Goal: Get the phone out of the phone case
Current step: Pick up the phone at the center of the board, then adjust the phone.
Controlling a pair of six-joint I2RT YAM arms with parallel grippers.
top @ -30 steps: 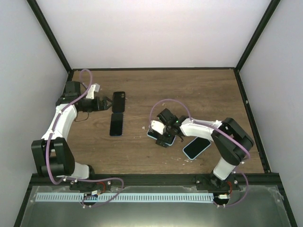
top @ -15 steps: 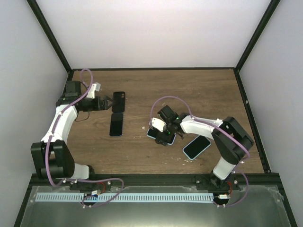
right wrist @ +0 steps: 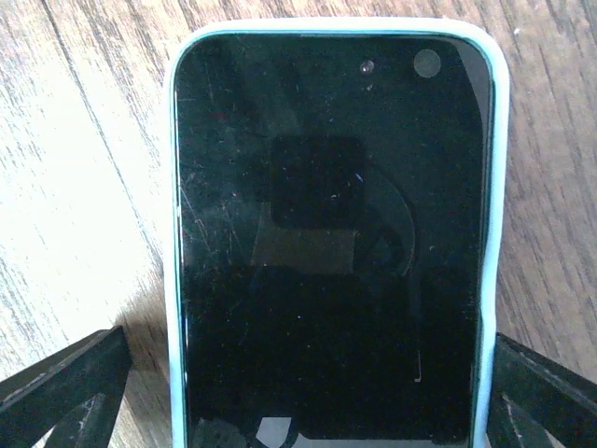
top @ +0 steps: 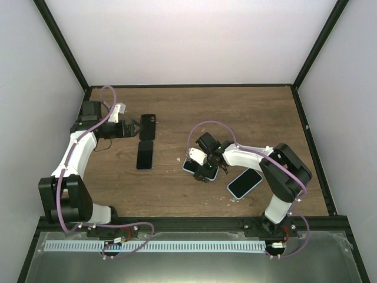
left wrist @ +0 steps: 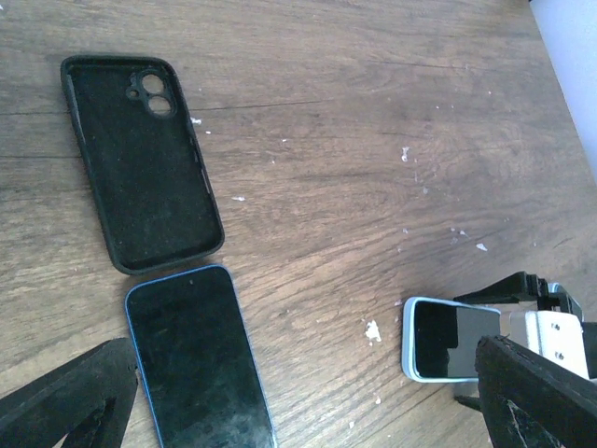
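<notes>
A phone (right wrist: 331, 233) with a dark screen lies face up in a light blue phone case (right wrist: 172, 280) on the wooden table. My right gripper (right wrist: 308, 392) is open just above it, one finger on each long side. In the top view that gripper (top: 202, 165) covers most of the cased phone (top: 189, 167). My left gripper (top: 134, 129) is open at the table's left, next to an empty black case (left wrist: 140, 163) and a bare blue-edged phone (left wrist: 196, 359). Nothing is between its fingers (left wrist: 65, 401).
A second phone in a light blue case (top: 244, 184) lies to the right of my right gripper. The bare phone (top: 145, 154) and the black case (top: 147, 127) sit left of centre. Black frame posts and white walls bound the table (top: 235, 112).
My right arm has shifted slightly over the cased phone. My left gripper has edged a little toward the black case. Both stay open.
</notes>
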